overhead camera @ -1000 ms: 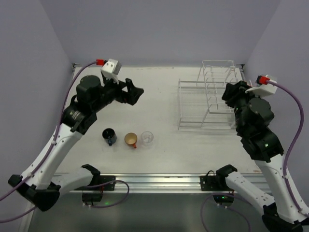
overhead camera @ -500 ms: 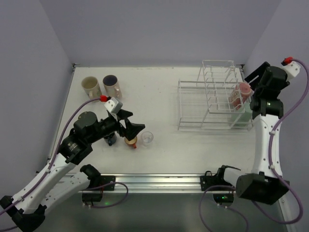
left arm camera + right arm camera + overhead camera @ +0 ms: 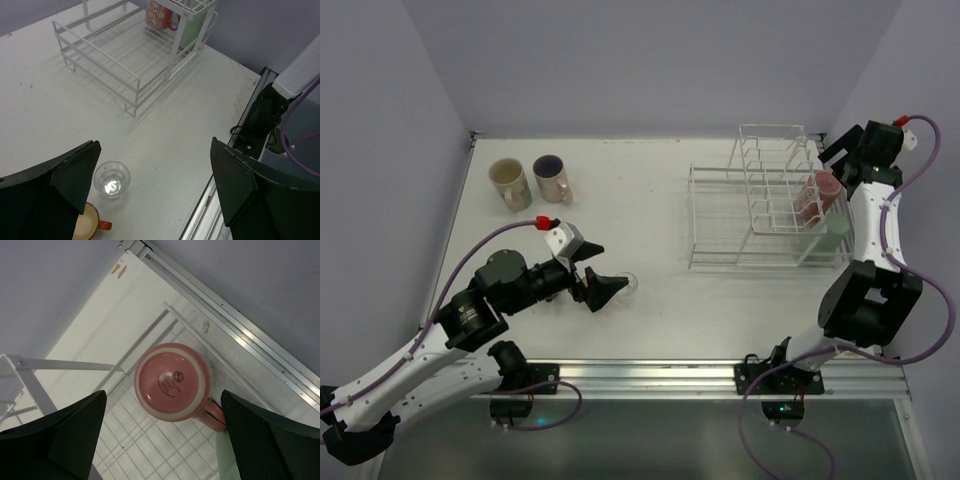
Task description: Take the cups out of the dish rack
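Observation:
The white wire dish rack (image 3: 760, 215) stands at the back right. An upside-down pink cup (image 3: 172, 387) and a pale green tumbler (image 3: 222, 457) are in its right end. My right gripper (image 3: 162, 395) hangs open above the pink cup, touching nothing. Towards the front left my left gripper (image 3: 155, 150) is open and empty over the table, near the clear glass (image 3: 111, 179) and the orange cup (image 3: 90, 225). Two beige mugs (image 3: 508, 182) stand at the back left. In the top view my left arm hides the dark blue mug.
The purple side wall runs close behind the rack's right end (image 3: 850, 190). The metal rail (image 3: 650, 375) lines the table's near edge, with my right arm's base (image 3: 265, 115) on it.
My left arm swung from the back left to the front by the glass, uncovering the two beige mugs. My right arm came down to the rack's far right end and its gripper opened.

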`<state>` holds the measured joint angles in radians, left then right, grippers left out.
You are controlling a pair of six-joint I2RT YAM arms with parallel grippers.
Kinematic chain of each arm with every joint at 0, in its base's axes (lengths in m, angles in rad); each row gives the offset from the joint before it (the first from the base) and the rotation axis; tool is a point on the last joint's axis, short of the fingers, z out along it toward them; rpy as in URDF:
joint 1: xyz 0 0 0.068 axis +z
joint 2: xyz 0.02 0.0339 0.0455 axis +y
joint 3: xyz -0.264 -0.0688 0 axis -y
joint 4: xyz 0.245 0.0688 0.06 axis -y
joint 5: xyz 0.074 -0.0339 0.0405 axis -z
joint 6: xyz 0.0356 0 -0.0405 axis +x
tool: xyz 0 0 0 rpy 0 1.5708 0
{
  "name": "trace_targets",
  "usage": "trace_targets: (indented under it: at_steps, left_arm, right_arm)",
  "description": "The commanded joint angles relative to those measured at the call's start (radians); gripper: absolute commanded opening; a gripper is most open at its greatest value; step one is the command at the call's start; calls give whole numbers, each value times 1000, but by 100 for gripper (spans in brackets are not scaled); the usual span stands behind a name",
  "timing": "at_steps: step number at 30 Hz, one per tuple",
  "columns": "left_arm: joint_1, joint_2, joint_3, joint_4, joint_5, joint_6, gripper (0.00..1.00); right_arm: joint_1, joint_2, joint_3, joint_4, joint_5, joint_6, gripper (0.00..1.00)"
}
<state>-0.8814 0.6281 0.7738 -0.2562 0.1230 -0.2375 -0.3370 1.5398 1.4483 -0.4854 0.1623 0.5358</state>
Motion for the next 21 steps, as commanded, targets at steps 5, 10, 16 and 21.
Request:
trace_targets:
  at_steps: [5, 10, 16, 21]
  left_arm:
    - [-39, -22, -4, 5, -66, 38, 100]
    - [-47, -21, -5, 3, -79, 41, 100]
    - [-47, -16, -7, 5, -85, 41, 100]
    - [-47, -13, -8, 8, -85, 41, 100]
  right_arm:
    - [-8, 114, 101, -22, -30, 69, 99]
    - [-10, 186, 161, -74, -44, 67, 99]
    - [-10, 233, 182, -107, -75, 59, 99]
    - [-7, 255, 189, -142, -90, 50, 99]
